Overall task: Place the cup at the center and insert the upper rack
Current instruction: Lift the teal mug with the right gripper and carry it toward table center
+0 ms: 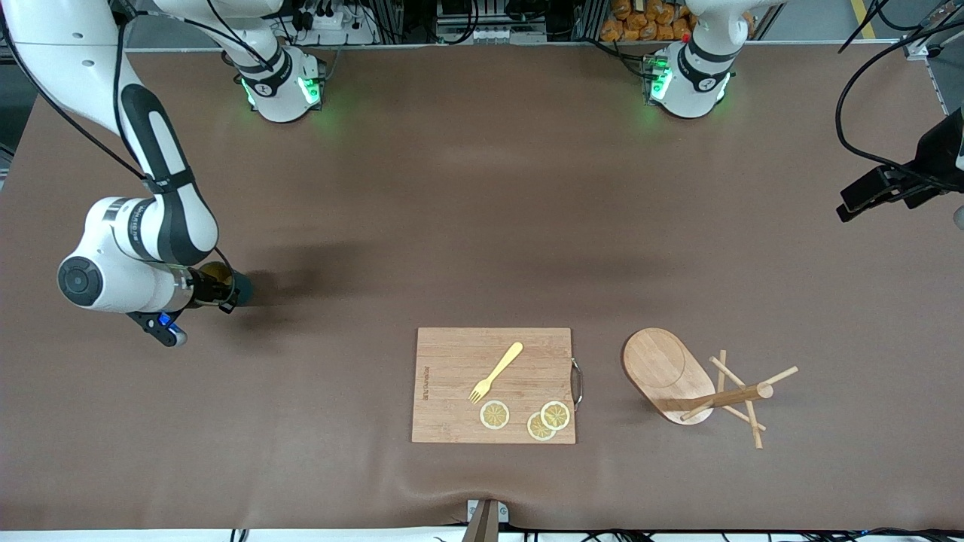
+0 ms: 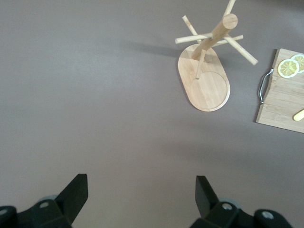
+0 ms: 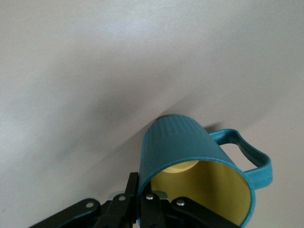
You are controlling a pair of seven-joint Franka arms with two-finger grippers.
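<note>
- Front view: the right pincer (image 1: 218,290) is low at the right arm's end of the table (image 1: 482,211), clamped on the rim of the cup (image 1: 235,287), which shows as a dark shape at its tip.
- Right wrist view: the cup (image 3: 190,156) is teal and ribbed with a yellow inside; the pincer's fingers (image 3: 147,199) pinch its wall at the rim, one inside and one outside, and its loop handle sticks out sideways.
- The left pincer (image 2: 142,199) hangs over the table at the left arm's end, its jaws spread wide and holding nothing.
- The mug tree (image 1: 678,376) stands on its oval base beside the cutting board (image 1: 452,361), toward the left arm's end.
- On the board lie a yellow fork (image 1: 495,372) and three lemon slices (image 1: 495,415), the slices nearer the front camera than the fork.
</note>
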